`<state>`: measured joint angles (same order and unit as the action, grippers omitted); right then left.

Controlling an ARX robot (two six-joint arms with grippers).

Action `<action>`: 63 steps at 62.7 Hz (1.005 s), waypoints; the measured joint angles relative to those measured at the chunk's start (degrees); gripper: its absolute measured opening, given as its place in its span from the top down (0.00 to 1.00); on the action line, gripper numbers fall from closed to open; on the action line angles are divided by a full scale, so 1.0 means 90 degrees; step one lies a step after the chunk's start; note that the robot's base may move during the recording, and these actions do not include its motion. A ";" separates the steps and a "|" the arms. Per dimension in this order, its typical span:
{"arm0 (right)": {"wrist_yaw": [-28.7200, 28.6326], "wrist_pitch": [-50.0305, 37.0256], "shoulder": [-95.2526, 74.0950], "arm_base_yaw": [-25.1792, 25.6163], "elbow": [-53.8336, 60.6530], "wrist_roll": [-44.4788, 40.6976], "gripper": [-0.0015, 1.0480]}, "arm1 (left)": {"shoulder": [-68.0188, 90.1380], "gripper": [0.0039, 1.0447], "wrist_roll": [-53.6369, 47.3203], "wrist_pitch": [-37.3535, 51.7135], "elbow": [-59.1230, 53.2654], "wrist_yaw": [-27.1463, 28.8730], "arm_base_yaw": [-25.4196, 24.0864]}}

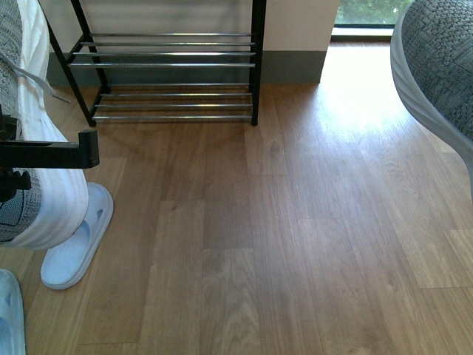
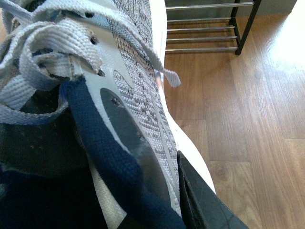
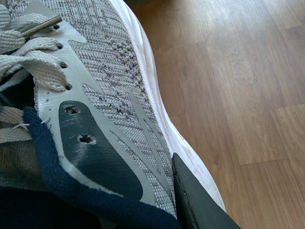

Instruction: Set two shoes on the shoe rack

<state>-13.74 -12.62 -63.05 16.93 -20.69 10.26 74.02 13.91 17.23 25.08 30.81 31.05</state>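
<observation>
Both shoes are lifted off the floor. One grey knit shoe [image 1: 37, 185] with a white sole hangs at the far left of the front view, my left gripper [image 1: 55, 153] shut on its side. The left wrist view shows this shoe [image 2: 138, 81] close up, one black finger [image 2: 200, 200] pressed against its outer side. The other shoe [image 1: 436, 66] fills the upper right corner; the right gripper is out of sight there. In the right wrist view my right gripper [image 3: 157, 205] is shut on that shoe [image 3: 114, 81] at the collar. The shoe rack [image 1: 170, 96] stands ahead by the wall, its lower chrome bars bare.
Two pale blue slippers lie on the wood floor at the left, one [image 1: 77, 248] under the held shoe and one [image 1: 9, 314] at the lower corner. A white wall with a grey skirting [image 1: 292, 66] runs behind the rack. A window [image 1: 369, 18] sits at the back right.
</observation>
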 joint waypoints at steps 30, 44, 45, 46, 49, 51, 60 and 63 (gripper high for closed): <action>0.0034 0.0000 0.0000 0.0000 0.0000 0.0000 0.99 | 0.0000 0.99 -0.0022 0.0000 -0.0005 -0.0024 0.0015; 0.0010 0.0000 0.0002 0.0000 0.0000 0.0000 0.99 | 0.0000 0.99 -0.0041 0.0000 -0.0007 -0.0010 0.0015; 0.0010 0.0000 0.0002 0.0000 0.0000 0.0000 0.99 | 0.0000 0.99 -0.0041 0.0000 -0.0005 -0.0010 0.0015; 0.0010 0.0000 0.0002 0.0000 0.0000 0.0000 0.99 | 0.0000 0.99 -0.0041 0.0000 -0.0005 -0.0012 0.0012; 0.0000 0.0000 0.0002 0.0000 0.0000 0.0000 0.99 | 0.0000 0.99 -0.0041 0.0000 -0.0007 -0.0012 0.0010; -0.0002 0.0000 0.0002 0.0000 0.0000 0.0000 0.99 | 0.0000 0.99 -0.0039 0.0000 -0.0005 -0.0012 0.0010; -0.0002 0.0000 0.0002 0.0000 0.0000 0.0000 0.99 | 0.0000 0.99 -0.0041 0.0000 -0.0007 -0.0010 0.0010; -0.0005 0.0000 0.0002 0.0000 0.0000 0.0000 0.99 | 0.0000 0.99 -0.0041 0.0000 -0.0005 -0.0002 0.0010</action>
<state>-13.78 -12.62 -63.02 16.93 -20.69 10.26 74.02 13.54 17.23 25.04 30.79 31.14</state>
